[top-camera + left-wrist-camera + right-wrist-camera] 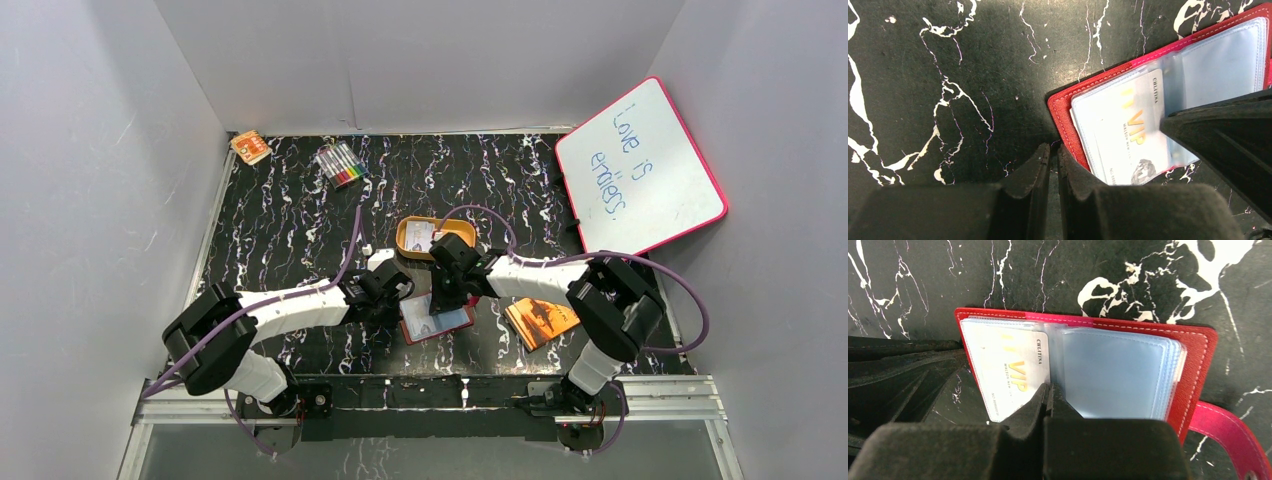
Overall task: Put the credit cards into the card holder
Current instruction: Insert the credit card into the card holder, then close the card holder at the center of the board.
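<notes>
Both arms are in over the card holder [1193, 355], which lies open on the black marbled tabletop [290, 220], just in front of the orange tin [468, 232]. Its red closing tab [1223, 425] is flung out to one side. The VIP card [1013, 370] sits on the holder's left half, among the clear pockets. The right pincer [1050, 390] is clenched tight, with its tips at the card's near corner by the pocket fold; I cannot tell if it is pinching anything. The left pincer [1053, 155] is closed to a slit with nothing seen in it, one finger against the holder's red corner. A second pale card [419, 236] rests in the tin. The orange booklet [541, 320] lies well off to the right.
</notes>
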